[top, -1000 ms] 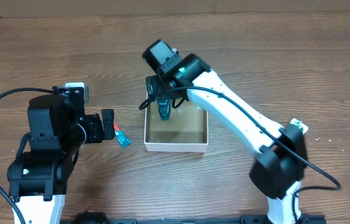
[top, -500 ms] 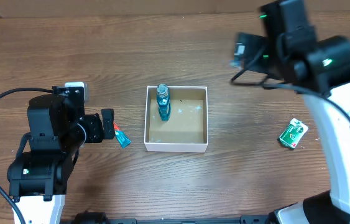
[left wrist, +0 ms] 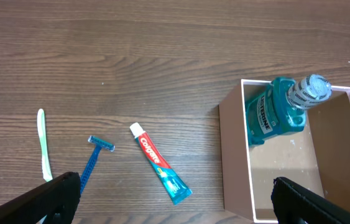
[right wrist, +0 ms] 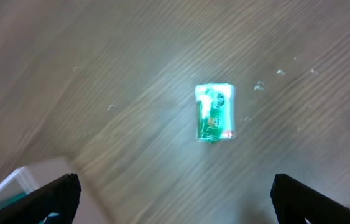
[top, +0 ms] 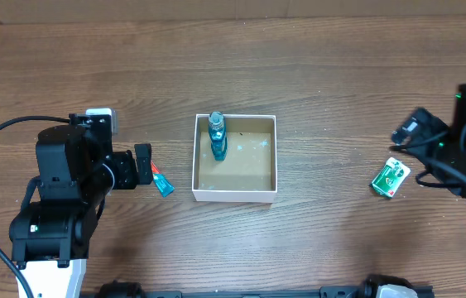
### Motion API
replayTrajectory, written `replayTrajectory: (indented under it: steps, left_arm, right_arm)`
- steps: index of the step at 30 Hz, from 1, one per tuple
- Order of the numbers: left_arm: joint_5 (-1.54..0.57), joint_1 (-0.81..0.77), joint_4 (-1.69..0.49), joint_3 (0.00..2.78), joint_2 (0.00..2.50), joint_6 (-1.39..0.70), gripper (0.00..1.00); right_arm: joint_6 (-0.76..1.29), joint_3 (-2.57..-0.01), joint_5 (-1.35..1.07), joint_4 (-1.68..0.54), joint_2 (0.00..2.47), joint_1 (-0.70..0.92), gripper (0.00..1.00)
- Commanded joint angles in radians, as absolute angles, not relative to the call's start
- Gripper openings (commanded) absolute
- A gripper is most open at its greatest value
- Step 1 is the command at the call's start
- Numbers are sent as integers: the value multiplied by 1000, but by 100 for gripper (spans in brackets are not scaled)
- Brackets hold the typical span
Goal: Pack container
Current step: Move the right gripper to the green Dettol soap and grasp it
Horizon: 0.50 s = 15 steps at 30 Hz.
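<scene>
The container [top: 269, 194] is a white-walled square box with a tan floor at the table's middle; it also shows in the left wrist view [left wrist: 235, 162]. A blue mouthwash bottle [top: 217, 137] stands in its far left corner, also in the left wrist view [left wrist: 277, 112]. A toothpaste tube [top: 162, 183] lies left of the box, also in the left wrist view [left wrist: 160, 163]. My left gripper [left wrist: 171, 202] is open and empty, by the tube. My right gripper [right wrist: 175, 199] is open and empty, above a small green packet [top: 391, 178], blurred in the right wrist view [right wrist: 214, 113].
A blue razor [left wrist: 94, 162] and a white-green toothbrush [left wrist: 43, 144] lie left of the toothpaste in the left wrist view. A corner of the box [right wrist: 19, 183] shows at the lower left of the right wrist view.
My right arm has left the mouthwash bottle standing in the box, swung away to the right and come up over the green packet. The left arm has not moved.
</scene>
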<state>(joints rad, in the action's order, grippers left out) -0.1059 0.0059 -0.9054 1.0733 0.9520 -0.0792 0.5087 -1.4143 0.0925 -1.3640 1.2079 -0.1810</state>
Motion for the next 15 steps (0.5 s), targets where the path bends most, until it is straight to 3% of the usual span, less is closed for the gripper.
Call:
replayTrajectory:
  steps: [1,9,15]
  left_arm:
    - [-120,-1,-901,1097,948,-89,100]
    - [-120,-1,-903,1097,949,-90,100]
    - [-120,-1,-902,1097,949,-90,100]
  right_arm:
    - [406,-1302,6,-1278,1315,-315,100]
    - [337,-1300,-3,-1205,1697,-368,100]
    - [314,-1236,-47,-1110,1808,-368,100]
